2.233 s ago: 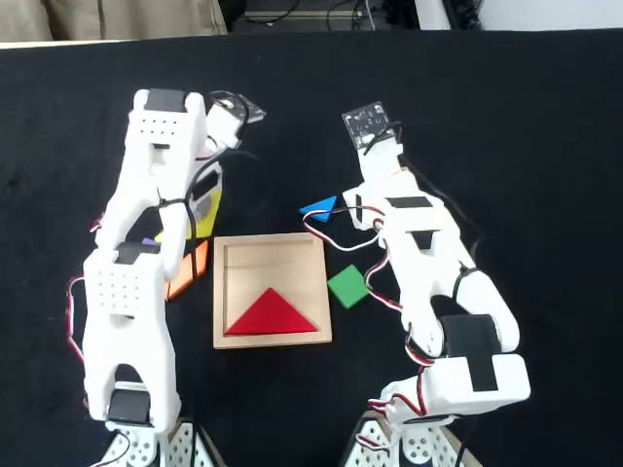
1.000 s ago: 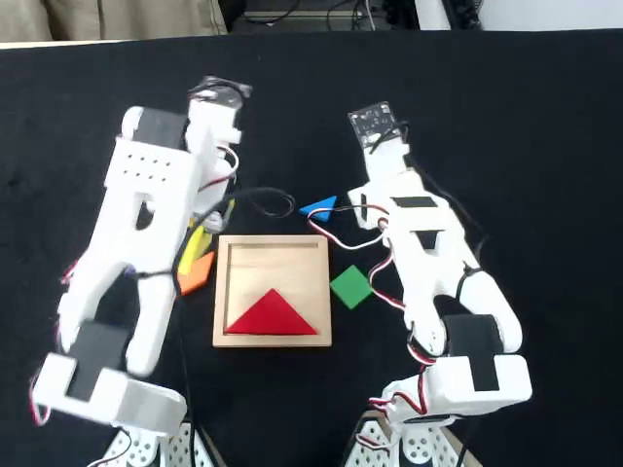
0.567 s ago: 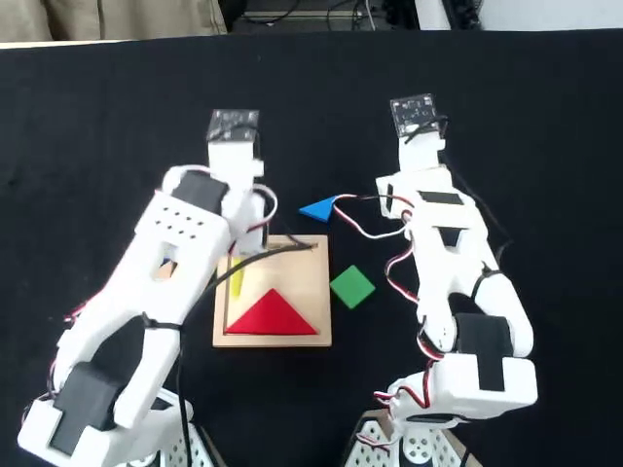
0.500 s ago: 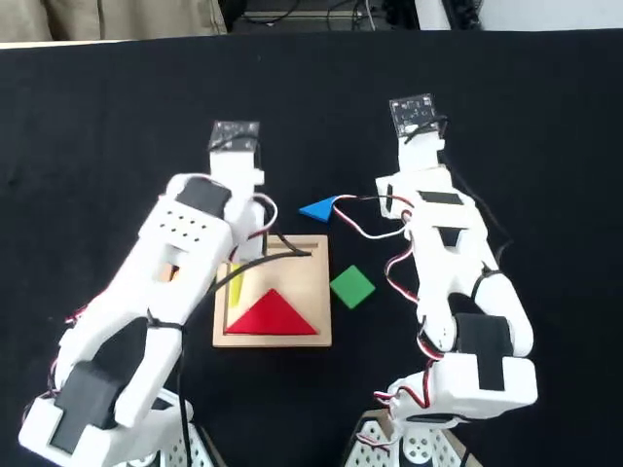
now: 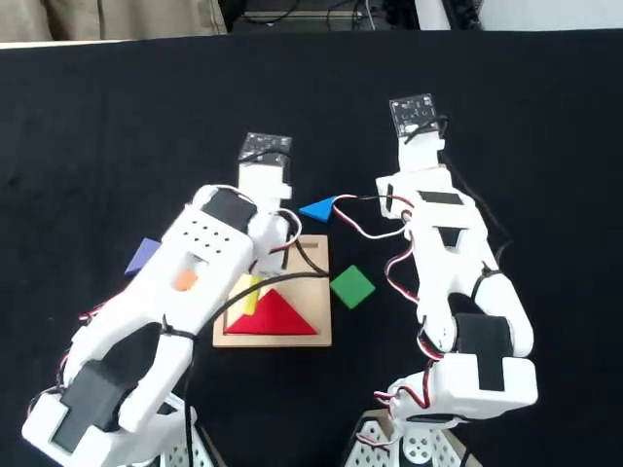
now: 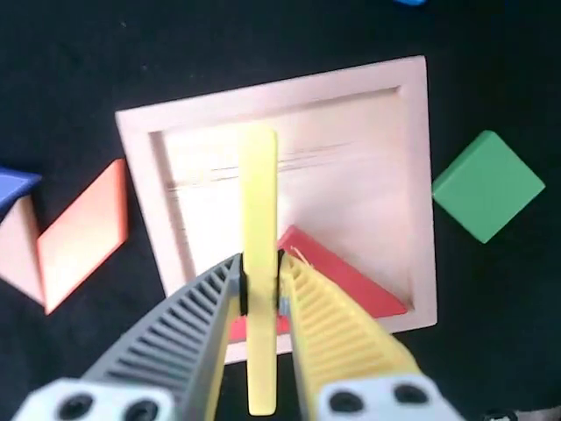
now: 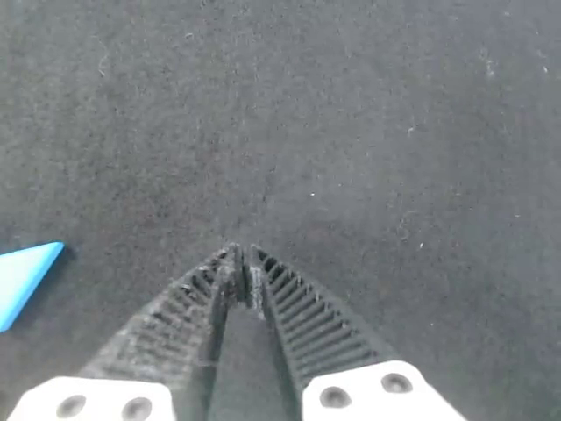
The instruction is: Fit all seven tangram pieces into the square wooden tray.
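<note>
The square wooden tray (image 5: 273, 340) (image 6: 263, 92) lies mid-table with a red triangle (image 5: 277, 313) (image 6: 351, 281) flat in its near part. My left gripper (image 6: 260, 267) hangs over the tray, shut on a yellow piece (image 6: 259, 202) (image 5: 246, 292) held on edge above the tray's bare floor. My right gripper (image 7: 238, 263) is shut with nothing in it, low over the black table beyond a blue triangle (image 7: 26, 272) (image 5: 317, 208). A green square (image 5: 351, 286) (image 6: 487, 185) lies right of the tray.
An orange parallelogram (image 6: 81, 232) and a pale piece (image 6: 17, 254) lie left of the tray, with a purple triangle (image 5: 142, 255) (image 6: 13, 184) farther left. The left arm (image 5: 185, 292) covers the tray's left side. Black cloth stretches beyond both arms.
The left arm has swung right with the yellow piece, from the tray's left edge to above its middle, uncovering the purple triangle. The right arm has stayed put over the last half second.
</note>
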Robot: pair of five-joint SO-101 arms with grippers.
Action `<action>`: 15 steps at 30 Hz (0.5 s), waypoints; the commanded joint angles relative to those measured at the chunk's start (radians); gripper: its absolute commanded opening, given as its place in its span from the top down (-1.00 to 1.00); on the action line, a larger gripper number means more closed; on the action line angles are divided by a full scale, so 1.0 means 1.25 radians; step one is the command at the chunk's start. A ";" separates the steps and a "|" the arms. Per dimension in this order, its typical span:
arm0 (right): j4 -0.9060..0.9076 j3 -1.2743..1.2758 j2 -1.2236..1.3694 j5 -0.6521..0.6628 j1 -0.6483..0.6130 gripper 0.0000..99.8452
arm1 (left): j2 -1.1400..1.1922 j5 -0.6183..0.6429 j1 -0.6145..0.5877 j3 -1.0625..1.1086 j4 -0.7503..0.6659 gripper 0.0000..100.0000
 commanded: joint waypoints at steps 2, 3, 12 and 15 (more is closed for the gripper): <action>-0.009 -0.041 -0.006 -0.006 0.010 0.98 | -0.006 0.022 0.007 0.039 -0.076 0.94; -0.009 -0.041 -0.006 -0.006 0.010 0.98 | -0.006 0.023 0.007 0.051 -0.087 0.94; -0.009 -0.040 -0.006 -0.002 -0.006 0.98 | -0.006 0.025 0.006 0.077 -0.128 0.94; -0.009 -0.040 -0.006 -0.002 -0.006 0.98 | -0.006 0.026 -0.001 0.098 -0.160 0.94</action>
